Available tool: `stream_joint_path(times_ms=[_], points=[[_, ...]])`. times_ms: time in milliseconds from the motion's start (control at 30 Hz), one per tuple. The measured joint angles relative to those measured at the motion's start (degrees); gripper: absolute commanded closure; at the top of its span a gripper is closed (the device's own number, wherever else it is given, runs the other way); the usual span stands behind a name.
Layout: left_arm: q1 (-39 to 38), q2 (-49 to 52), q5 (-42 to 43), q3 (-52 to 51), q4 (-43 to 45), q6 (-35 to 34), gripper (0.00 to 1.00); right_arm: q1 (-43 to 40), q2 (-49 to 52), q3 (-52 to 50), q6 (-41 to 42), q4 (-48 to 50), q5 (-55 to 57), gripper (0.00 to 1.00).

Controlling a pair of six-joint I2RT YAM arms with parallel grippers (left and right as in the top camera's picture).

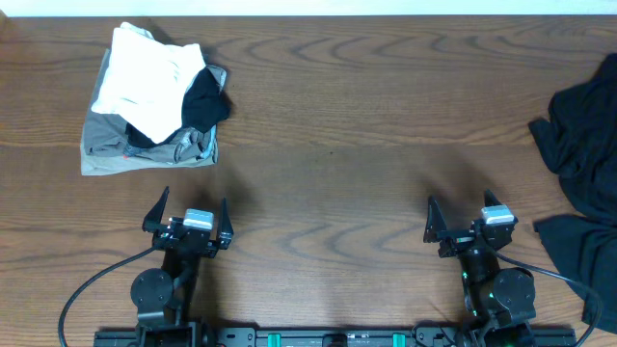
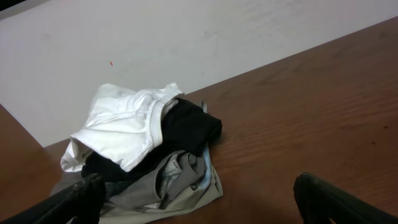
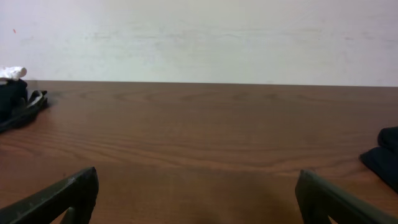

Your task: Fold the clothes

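Observation:
The black shirt (image 1: 583,145) lies crumpled at the table's far right edge, partly cut off by the frame. Only a dark corner of it shows in the right wrist view (image 3: 385,158). Its collar and logo are not visible. My left gripper (image 1: 191,207) is open and empty near the front left, pointing toward the garment pile; its view (image 2: 199,202) shows the fingers wide apart. My right gripper (image 1: 463,207) is open and empty at the front right, left of the shirt and apart from it; it shows the same in its own view (image 3: 198,193).
A pile at the back left holds a white garment (image 1: 145,82) on a grey folded garment (image 1: 145,154), with a black piece (image 1: 204,101) between them. The left wrist view shows the white (image 2: 124,124), grey (image 2: 174,186) and black (image 2: 193,124) pieces. Brown wooden table (image 1: 337,125).

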Motion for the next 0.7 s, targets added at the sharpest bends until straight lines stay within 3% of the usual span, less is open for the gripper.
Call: stream_joint_path(times_ms=[700], points=[[0.0, 0.0, 0.0, 0.0, 0.0, 0.0, 0.02, 0.0, 0.0, 0.0, 0.0, 0.0, 0.0, 0.01]])
